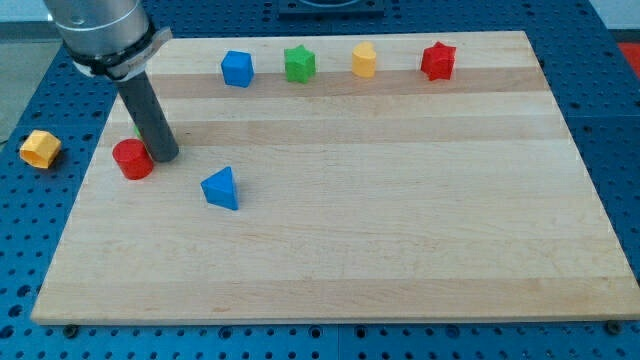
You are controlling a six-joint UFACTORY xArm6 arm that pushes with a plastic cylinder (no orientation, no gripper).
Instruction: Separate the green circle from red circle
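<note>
My tip [165,155] touches the red circle [132,159] at its 3 o'clock on the desk [350,250]; it is a bare rod, no hand to clench. The green circle [139,131], nearly hidden behind the rod at the red one's 12 o'clock, looks mid-separation; next needs pushing between them.

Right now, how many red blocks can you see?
2. The red circle sits at the view's left, touching my tip. The red star is at the view's top right. The rod might hide others.

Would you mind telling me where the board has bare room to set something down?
Everything right of the blue triangle and below the top row is bare. The row itself, blue block to red star, is crowded, as is the left edge, where my tip sits beside the red circle.
</note>
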